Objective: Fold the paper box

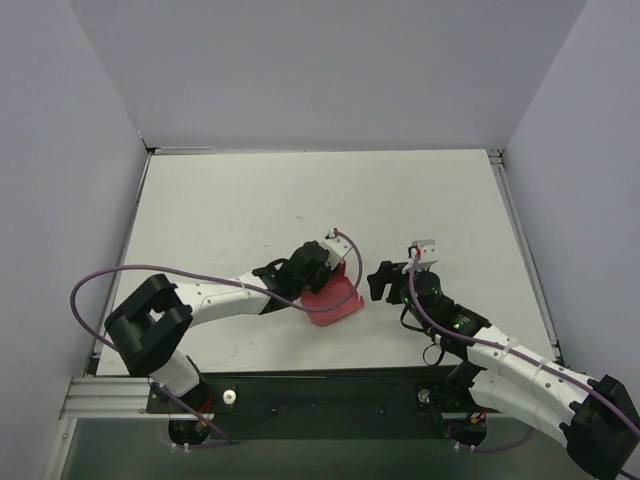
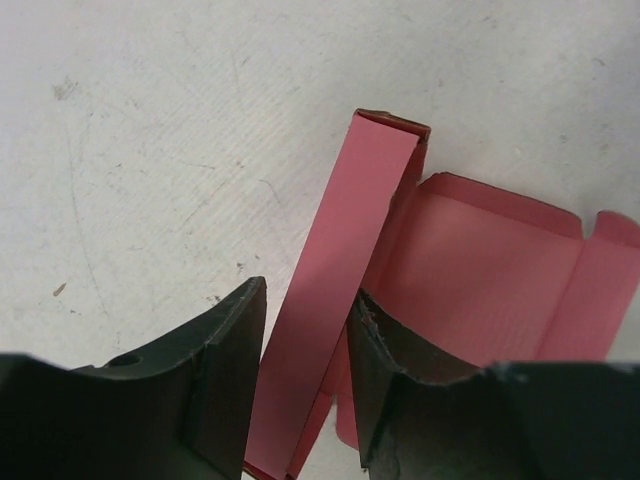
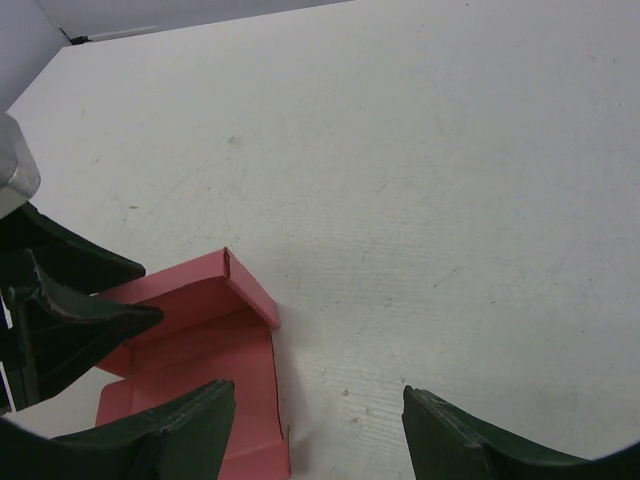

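Pink-red paper box is lying on the table, midway along its near edge. Left gripper is straddling its raised wall, grip unclear; right gripper is hovering beside, wide apart, empty. Pinching squarely along the crease is advisable.

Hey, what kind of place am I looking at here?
Probably a robot lab test cell: a white table boxed in by plain walls, two robot arms bolted at its near edge, and one pink paper box between them.
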Robot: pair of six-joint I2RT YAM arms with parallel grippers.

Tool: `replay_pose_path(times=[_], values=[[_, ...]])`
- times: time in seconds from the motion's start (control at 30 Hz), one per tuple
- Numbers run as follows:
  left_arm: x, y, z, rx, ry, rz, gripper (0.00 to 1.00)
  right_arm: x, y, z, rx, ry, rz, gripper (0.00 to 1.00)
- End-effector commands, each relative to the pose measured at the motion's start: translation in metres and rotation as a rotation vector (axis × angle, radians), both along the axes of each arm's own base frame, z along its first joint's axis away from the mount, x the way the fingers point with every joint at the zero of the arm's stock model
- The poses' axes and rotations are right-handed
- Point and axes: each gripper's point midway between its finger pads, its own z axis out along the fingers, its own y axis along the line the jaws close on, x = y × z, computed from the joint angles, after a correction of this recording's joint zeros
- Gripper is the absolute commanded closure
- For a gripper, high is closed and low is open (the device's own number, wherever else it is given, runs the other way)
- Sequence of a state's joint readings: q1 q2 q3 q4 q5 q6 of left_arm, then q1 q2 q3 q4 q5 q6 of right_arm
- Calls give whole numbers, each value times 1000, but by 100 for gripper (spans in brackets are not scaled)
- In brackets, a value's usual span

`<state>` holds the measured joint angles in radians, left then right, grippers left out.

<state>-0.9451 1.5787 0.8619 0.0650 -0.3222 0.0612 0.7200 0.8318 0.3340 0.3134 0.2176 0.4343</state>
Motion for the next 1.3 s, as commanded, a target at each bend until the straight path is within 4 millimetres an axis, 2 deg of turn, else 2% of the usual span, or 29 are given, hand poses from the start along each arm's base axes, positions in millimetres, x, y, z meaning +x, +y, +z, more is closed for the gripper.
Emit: replay_pose_path(times=[0.0,0.27,0.3,0.37,0.4,0.53,0.57,0.7,0.83,0.87,0.9,0.97,1.0,1.07,1.13,1.2,1.23,1.27], values=[[17,11,4,-155,104,121,53,-1,0,5,19,-1,-1,32],[25,42,-4,-415,272,238,57,-2,7,5,14,28,34,33],[20,44,-10,-440,312,251,57,-2,8,3,10,36,38,32],[23,53,-14,-476,344,285,57,-2,12,4,13,43,52,32],[18,58,-24,-488,380,309,56,-2,13,2,6,53,54,32],[13,71,-39,-547,441,355,56,-3,17,-1,-5,80,75,32],[15,71,-38,-567,436,355,56,-3,19,-1,-4,84,80,32],[10,71,-37,-640,460,368,57,-2,35,-6,42,127,110,32],[8,70,-36,-685,465,375,57,2,60,0,112,165,149,32],[7,70,-37,-691,470,380,57,3,66,-5,110,185,157,32],[7,70,-37,-693,472,381,57,4,79,6,138,176,190,33],[6,70,-38,-695,475,379,57,6,90,4,136,192,202,35],[7,70,-35,-698,470,378,57,9,100,15,159,180,211,35],[7,70,-35,-699,467,380,57,14,107,11,164,201,203,36],[7,71,-33,-701,458,382,57,18,118,18,187,205,210,38],[7,72,-30,-704,452,380,57,20,122,8,171,235,201,38],[6,72,-30,-703,451,381,57,25,127,14,175,232,200,39],[7,73,-28,-706,444,382,57,25,124,0,128,269,179,40]])
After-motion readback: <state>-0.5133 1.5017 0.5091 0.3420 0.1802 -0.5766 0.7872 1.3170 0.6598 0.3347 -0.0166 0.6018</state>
